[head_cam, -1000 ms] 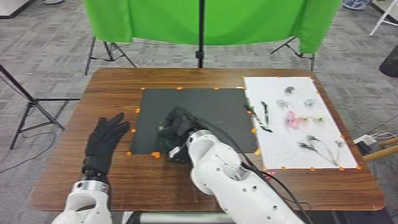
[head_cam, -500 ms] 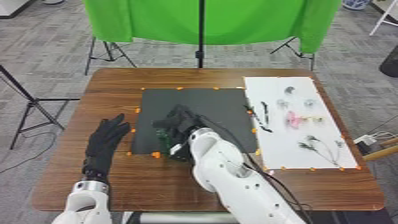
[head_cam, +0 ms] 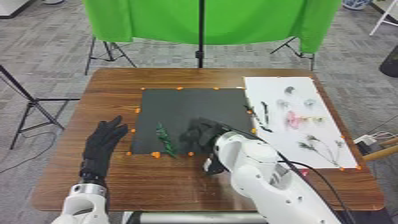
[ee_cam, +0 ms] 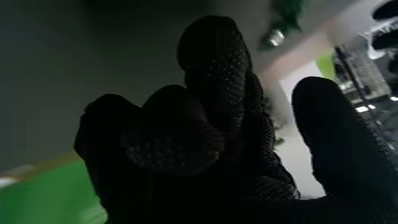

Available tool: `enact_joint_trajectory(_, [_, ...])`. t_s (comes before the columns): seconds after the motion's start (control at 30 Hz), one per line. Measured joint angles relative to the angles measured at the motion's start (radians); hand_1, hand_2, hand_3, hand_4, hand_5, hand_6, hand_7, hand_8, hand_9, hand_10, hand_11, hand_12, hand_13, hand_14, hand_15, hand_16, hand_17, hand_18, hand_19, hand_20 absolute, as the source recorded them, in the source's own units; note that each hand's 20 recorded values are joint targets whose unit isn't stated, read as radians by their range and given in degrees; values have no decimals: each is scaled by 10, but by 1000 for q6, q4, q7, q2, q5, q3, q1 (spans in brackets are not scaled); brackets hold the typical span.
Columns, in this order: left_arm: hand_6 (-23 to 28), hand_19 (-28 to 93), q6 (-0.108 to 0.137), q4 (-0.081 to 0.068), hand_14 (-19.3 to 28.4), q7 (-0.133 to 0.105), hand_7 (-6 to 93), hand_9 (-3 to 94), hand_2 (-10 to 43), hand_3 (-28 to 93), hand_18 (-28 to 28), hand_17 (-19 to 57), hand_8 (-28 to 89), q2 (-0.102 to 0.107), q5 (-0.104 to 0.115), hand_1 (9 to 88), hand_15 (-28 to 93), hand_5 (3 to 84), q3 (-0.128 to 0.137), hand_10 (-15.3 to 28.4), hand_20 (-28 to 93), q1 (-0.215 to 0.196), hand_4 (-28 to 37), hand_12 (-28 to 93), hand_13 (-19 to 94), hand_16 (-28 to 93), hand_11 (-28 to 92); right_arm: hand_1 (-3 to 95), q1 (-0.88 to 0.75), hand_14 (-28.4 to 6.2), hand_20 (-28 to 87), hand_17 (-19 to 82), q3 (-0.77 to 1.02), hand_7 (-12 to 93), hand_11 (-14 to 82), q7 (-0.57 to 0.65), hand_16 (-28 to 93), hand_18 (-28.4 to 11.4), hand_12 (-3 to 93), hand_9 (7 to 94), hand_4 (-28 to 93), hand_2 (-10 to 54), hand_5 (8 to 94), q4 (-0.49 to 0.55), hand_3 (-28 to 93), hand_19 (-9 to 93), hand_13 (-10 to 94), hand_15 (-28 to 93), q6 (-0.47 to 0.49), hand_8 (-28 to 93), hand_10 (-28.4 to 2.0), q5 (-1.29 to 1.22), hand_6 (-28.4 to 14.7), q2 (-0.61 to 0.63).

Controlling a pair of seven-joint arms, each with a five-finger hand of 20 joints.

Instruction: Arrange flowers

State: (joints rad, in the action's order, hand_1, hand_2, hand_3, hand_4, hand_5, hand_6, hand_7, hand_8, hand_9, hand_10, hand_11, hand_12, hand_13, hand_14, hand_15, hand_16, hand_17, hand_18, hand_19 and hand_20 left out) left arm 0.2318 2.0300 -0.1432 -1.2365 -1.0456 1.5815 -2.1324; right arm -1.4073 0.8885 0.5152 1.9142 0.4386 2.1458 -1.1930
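One slender green sprig [head_cam: 165, 137] lies at a slight slant on the left part of the black mat [head_cam: 191, 107], its small dark leaves crowding a thin stem that reaches the near edge. Just to its right, the right hand [head_cam: 202, 134] is released, fingers loosely bent and thumb apart. The left hand [head_cam: 105, 137] is raised left of the mat, fingers straight. On the white sheet [head_cam: 266, 87] are a pink flower [head_cam: 292, 120] and a branching grey-green stem [head_cam: 311, 146].

a green cloth [head_cam: 213, 25] hangs behind the brown wooden table [head_cam: 213, 192], over grey flooring [head_cam: 53, 45].
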Motion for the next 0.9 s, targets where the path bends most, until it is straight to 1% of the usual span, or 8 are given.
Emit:
enact_joint_trajectory(0.27, [38, 36, -9, 0, 145, 9, 68, 460, 52, 618, 107, 77, -60, 0, -6, 170, 104, 457, -1, 127, 197, 0, -283, 139, 356, 18, 139, 167, -8, -52, 603, 699, 7, 118, 425, 37, 335, -120, 276, 876, 63, 195, 722, -15, 645, 932, 928, 610, 0, -75, -164, -76, -53, -45])
enact_joint_trajectory(0.43, [38, 37, -10, 1, 145, 13, 68, 460, 52, 618, 107, 76, -60, 0, -6, 170, 104, 458, 0, 126, 197, -1, -283, 138, 356, 19, 138, 174, -1, -53, 602, 695, -13, 115, 421, 78, 336, -121, 277, 874, 63, 190, 712, -25, 646, 932, 922, 608, 1, -75, -166, -187, -54, -78])
enact_joint_trajectory(0.53, [38, 37, -10, 2, 145, 14, 69, 460, 52, 617, 107, 75, -60, 0, -6, 171, 104, 458, 0, 126, 197, -3, -283, 139, 357, 19, 138, 179, 8, -54, 600, 692, -34, 113, 419, 82, 336, -122, 279, 873, 59, 186, 697, -35, 647, 932, 921, 608, -1, -75, -167, -220, -50, -91])
enact_joint_trajectory(0.83, [38, 36, -10, 2, 146, 13, 70, 460, 53, 618, 107, 76, -61, -1, -6, 172, 104, 458, -1, 126, 196, -3, -283, 138, 357, 19, 138, 190, 29, -56, 596, 688, -34, 111, 419, 95, 335, -124, 280, 868, 57, 178, 685, -95, 649, 932, 916, 609, -46, -75, -167, -257, -51, -141])
enact_joint_trajectory(0.9, [39, 37, -10, 2, 146, 13, 70, 460, 52, 618, 107, 76, -61, -1, -5, 172, 104, 459, -1, 127, 197, -4, -283, 138, 357, 19, 138, 194, 29, -56, 595, 686, -27, 114, 419, 95, 334, -124, 280, 867, 59, 166, 688, -100, 652, 932, 916, 609, -49, -74, -168, -255, -49, -145])
